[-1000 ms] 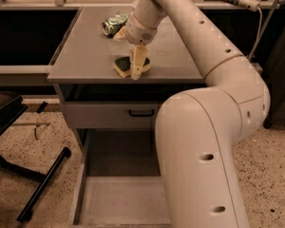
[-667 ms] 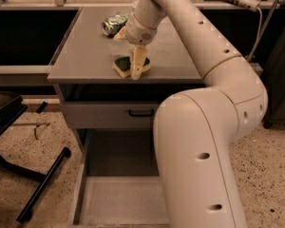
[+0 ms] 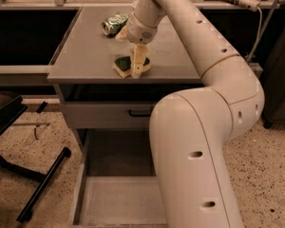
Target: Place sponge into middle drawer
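Observation:
The sponge [image 3: 121, 63], yellow with a dark green face turned up, lies on the grey cabinet top [image 3: 85, 56] near its front edge. My gripper [image 3: 137, 69] points down at a tilt and is at the sponge's right half, touching it or just above it. The middle drawer [image 3: 118, 204] is pulled out low in front of the cabinet, a grey tray with a bare floor, partly hidden behind my arm.
A crushed green can [image 3: 115, 23] lies at the back of the cabinet top. A closed drawer front with a black handle [image 3: 138, 113] sits under the top. A black chair base [image 3: 38, 184] stands on the floor at left. My big arm links [image 3: 199, 151] fill the right side.

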You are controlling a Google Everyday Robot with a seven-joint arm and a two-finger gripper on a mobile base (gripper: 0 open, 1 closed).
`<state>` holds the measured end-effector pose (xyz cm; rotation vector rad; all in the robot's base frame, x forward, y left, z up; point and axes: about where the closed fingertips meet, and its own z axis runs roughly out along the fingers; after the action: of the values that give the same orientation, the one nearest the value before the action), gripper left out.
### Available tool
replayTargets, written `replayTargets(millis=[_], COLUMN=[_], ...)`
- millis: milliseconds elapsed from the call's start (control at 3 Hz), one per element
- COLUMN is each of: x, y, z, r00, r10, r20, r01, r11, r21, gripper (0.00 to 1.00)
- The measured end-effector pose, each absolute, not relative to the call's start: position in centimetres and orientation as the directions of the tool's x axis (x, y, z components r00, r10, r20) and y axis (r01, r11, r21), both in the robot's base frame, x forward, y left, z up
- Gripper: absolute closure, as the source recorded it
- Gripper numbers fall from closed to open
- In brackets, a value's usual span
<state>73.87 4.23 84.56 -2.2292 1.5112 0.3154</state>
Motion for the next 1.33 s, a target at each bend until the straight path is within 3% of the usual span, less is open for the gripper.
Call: replayTargets(millis=[1000,1333], x=[74.17,74.17], y=[3.5,3.5], z=[83.65,83.65], r00=[0.331,0.331], r10=[-0.84,-0.84], r20=[-0.429,-0.429], r01=[-0.943,-0.943], r11=[-0.28,-0.28], r21=[-0.18,-0.18], gripper=[0.0,0.19])
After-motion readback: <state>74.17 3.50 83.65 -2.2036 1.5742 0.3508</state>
